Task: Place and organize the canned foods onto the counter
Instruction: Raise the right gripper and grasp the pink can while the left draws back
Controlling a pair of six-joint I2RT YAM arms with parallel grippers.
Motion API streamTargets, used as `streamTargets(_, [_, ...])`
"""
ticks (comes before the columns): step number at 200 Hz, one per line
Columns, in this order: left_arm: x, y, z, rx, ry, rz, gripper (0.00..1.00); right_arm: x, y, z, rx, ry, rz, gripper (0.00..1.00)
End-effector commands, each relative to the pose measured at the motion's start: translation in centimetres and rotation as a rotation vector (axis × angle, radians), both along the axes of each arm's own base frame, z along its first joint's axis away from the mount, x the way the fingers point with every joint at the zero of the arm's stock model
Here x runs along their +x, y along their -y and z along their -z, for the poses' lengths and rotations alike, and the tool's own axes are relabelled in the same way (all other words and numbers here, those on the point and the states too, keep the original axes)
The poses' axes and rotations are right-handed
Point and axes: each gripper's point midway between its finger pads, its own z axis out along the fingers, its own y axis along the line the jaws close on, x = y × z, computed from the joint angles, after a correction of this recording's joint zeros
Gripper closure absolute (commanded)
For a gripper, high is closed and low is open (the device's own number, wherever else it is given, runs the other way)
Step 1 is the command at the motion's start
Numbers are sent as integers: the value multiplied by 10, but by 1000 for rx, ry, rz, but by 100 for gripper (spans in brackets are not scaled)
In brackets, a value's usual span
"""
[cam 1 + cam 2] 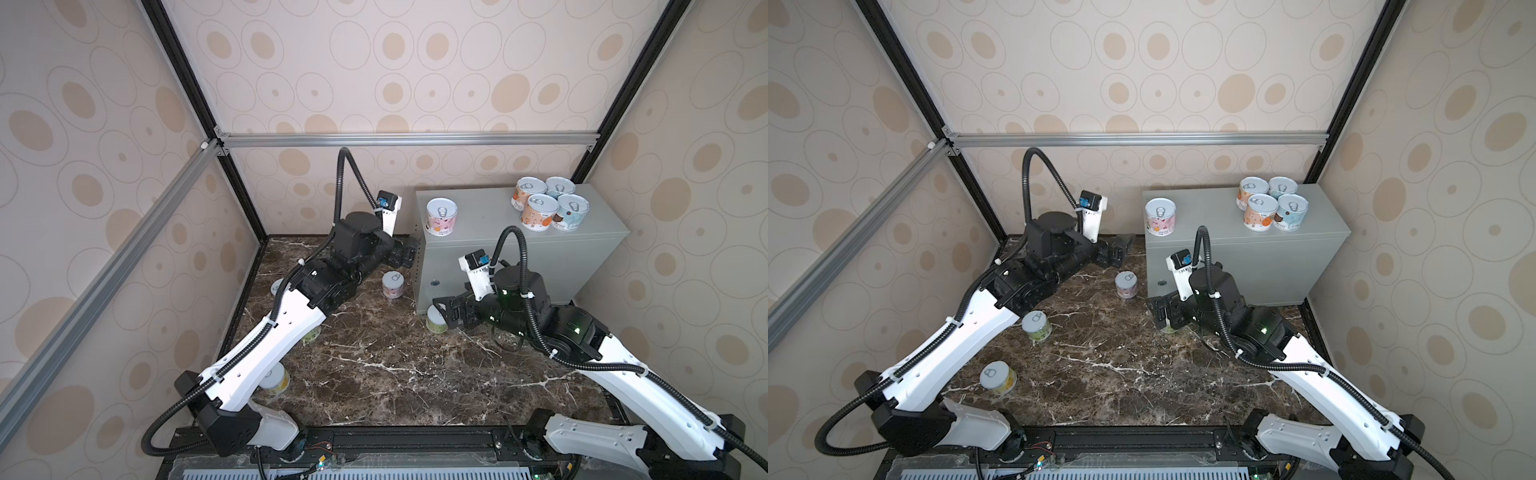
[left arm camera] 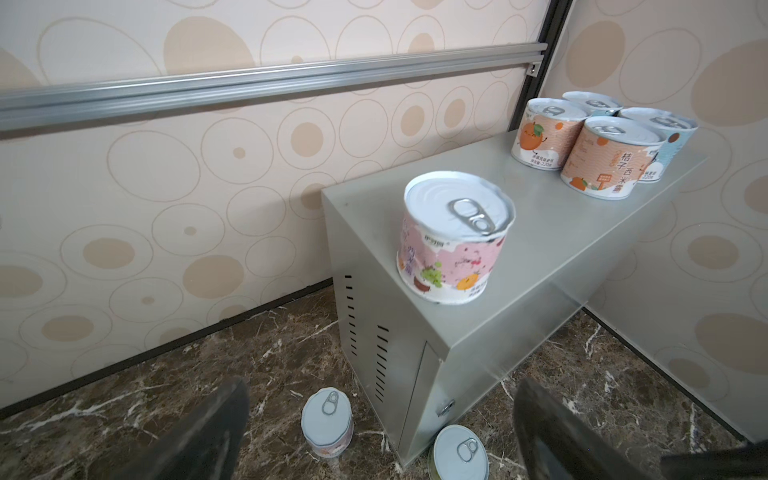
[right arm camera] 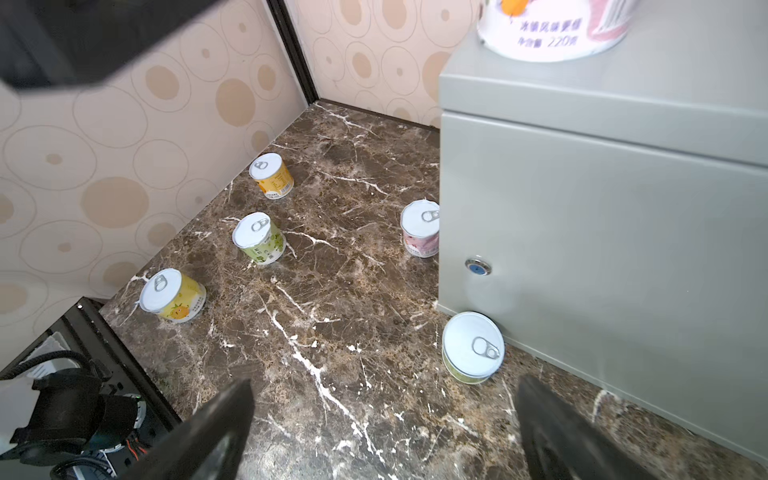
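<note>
The counter [image 1: 490,216] [image 1: 1217,216] is a grey metal box at the back right. On its top stand a pink-label can [image 1: 441,216] [image 2: 453,237] near the left end and a cluster of orange and light-blue cans [image 1: 548,203] [image 2: 606,158] at the right. On the marble floor stand a pink can [image 3: 420,228] [image 1: 392,284], a green can [image 3: 473,347] against the counter's front corner, a green can [image 3: 258,237], a yellow can [image 3: 172,296] and an orange can [image 3: 272,176]. My left gripper [image 1: 405,253] [image 2: 382,388] hangs open beside the counter's left side. My right gripper [image 1: 444,311] [image 3: 384,384] is open high over the floor.
Patterned walls with black and aluminium frame posts [image 1: 232,178] close in the marble floor [image 1: 395,365] on three sides. The left arm [image 1: 266,353] covers parts of the floor cans in a top view. A black rail [image 1: 395,440] runs along the front edge.
</note>
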Motion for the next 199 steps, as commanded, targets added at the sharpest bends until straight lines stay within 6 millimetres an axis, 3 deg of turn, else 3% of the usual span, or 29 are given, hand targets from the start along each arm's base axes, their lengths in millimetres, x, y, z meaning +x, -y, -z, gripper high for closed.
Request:
streamTargets(1, [-2, -22, 3, -86, 1, -49, 1, 6, 10, -10, -77, 20, 49, 0])
streamTargets(44, [-10, -55, 51, -93, -85, -86, 1, 24, 14, -41, -138, 81, 103, 0])
streamTargets(106, [-19, -73, 106, -52, -188, -93, 1, 61, 12, -74, -157, 108, 175, 0])
streamTargets(148, [-19, -73, 130, -34, -222, -89, 1, 98, 7, -84, -154, 74, 194, 2])
streamTargets(199, [-18, -77, 140, -19, -212, -109, 1, 140, 5, -90, -116, 38, 213, 3])
